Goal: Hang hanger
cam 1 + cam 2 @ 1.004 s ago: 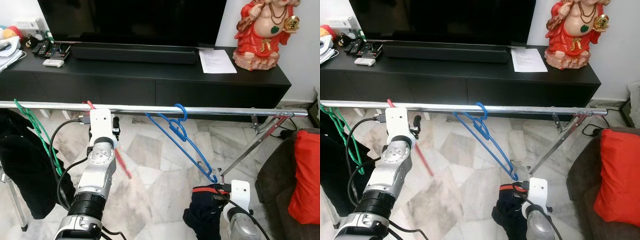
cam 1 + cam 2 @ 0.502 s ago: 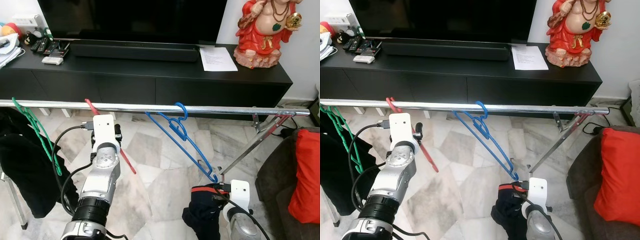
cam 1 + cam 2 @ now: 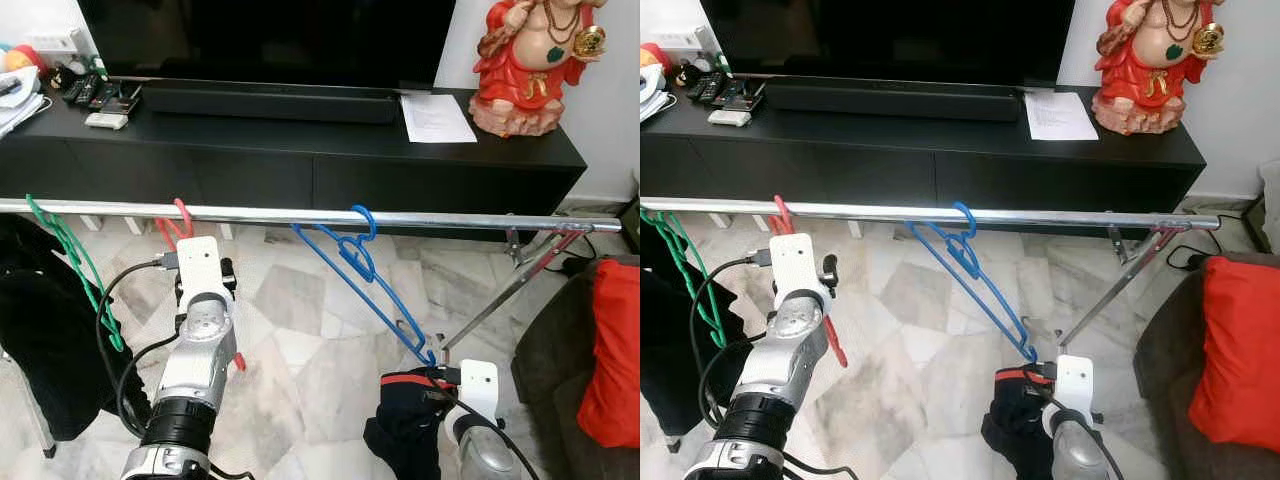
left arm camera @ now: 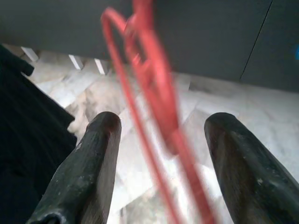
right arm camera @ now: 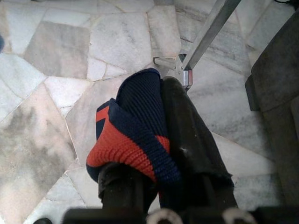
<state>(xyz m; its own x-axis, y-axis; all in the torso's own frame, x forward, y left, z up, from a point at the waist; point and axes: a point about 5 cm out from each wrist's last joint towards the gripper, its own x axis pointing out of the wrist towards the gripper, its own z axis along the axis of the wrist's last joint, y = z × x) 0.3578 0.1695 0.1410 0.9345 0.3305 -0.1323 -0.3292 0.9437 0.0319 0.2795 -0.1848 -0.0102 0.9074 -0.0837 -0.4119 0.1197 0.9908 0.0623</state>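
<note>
along the clothes rail (image 3: 450, 217)'s left end, my red hanger (image 3: 181, 220) hooks on, hanging between my left gripper (image 4: 161, 154)'s parted fingers; right gripper (image 5: 154, 177) clamps a garment (image 5: 135, 135).

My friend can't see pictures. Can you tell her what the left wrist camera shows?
A blurry red hanger hangs between the left hand's two open black fingers, not gripped. Behind it are pale marble floor and a dark cabinet front.

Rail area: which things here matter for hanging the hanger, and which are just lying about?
In the job: red hanger hooked on the rail; left gripper, open around it.

Lying about: blue hanger, green hanger, statue, paper, garment in the right gripper.
</note>
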